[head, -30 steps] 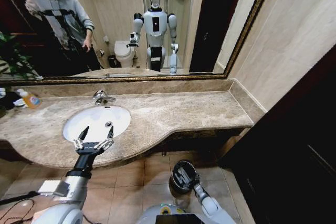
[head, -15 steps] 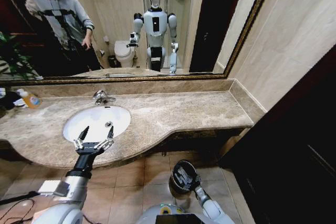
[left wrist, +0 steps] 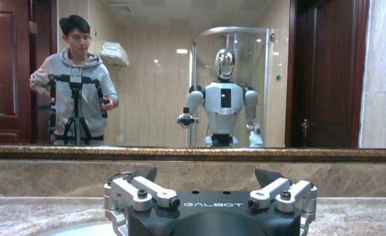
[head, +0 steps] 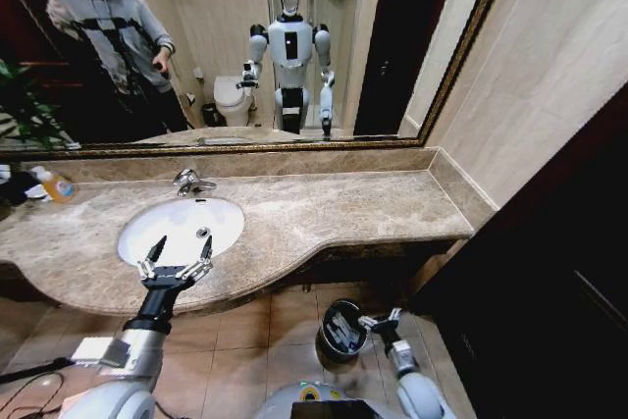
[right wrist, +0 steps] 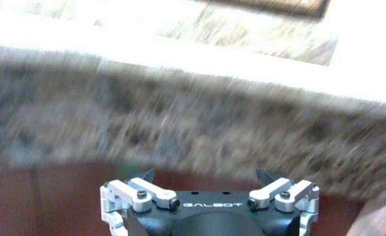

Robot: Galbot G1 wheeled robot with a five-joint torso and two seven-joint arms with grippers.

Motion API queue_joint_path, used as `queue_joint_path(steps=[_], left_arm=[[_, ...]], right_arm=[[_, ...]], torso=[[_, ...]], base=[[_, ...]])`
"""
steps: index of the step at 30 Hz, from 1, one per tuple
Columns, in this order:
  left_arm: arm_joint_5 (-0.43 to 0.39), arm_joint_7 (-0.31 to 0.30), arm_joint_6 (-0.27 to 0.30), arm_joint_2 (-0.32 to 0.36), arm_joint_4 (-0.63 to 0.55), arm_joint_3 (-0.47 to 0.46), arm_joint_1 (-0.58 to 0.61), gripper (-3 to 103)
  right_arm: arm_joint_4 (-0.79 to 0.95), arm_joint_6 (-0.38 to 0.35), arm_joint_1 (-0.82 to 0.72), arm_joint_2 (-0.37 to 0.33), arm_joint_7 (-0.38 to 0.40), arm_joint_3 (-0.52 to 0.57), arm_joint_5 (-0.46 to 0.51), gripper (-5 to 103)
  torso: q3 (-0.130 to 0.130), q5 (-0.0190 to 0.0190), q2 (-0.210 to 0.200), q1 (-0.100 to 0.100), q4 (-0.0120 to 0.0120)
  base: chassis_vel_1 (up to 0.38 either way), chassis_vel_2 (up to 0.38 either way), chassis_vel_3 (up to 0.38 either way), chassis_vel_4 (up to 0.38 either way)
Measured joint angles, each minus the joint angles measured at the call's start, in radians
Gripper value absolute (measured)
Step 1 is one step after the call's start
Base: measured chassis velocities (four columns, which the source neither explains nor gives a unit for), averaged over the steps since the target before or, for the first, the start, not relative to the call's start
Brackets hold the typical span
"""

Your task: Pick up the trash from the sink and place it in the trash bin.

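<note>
The white oval sink point(head: 167, 228) sits in the beige marble counter, with its metal drain point(head: 203, 233) showing. My left gripper point(head: 175, 260) hangs open over the basin's front rim, nothing between its fingers; in the left wrist view this gripper point(left wrist: 206, 174) faces the mirror. On the floor below the counter stands the round black trash bin point(head: 339, 331), and pale pieces of trash point(head: 340, 335) lie inside it. My right gripper point(head: 381, 320) is open just to the right of the bin's rim and holds nothing. In the right wrist view it point(right wrist: 206, 174) points at the blurred marble counter edge.
A chrome faucet point(head: 191, 182) stands behind the basin. An orange-labelled bottle point(head: 55, 184) sits at the counter's far left. A dark wooden door point(head: 549, 282) closes off the right side. The counter point(head: 353, 208) overhangs the tiled floor where the bin stands.
My right gripper has swung from over the bin's mouth to its right side and turned upward. The left arm has not moved.
</note>
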Motion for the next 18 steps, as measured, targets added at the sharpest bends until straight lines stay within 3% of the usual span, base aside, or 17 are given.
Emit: queue_joint_path(steps=[10,18], left_arm=[[0.0,0.0,0.0,0.0,0.0,0.0,0.0,100],[0.0,0.0,0.0,0.0,0.0,0.0,0.0,100]], right_arm=[[0.358,-0.076,-0.083,0.013,0.008,0.068,0.059,100],[0.572,-0.182,-0.021,0.046,0.008,0.068,0.041,100]], torso=[[0.0,-0.0001,0.0,0.0,0.0],[0.0,-0.0002,0.0,0.0,0.0002]], base=[[0.0,0.0,0.0,0.0],[0.0,0.0,0.0,0.0]])
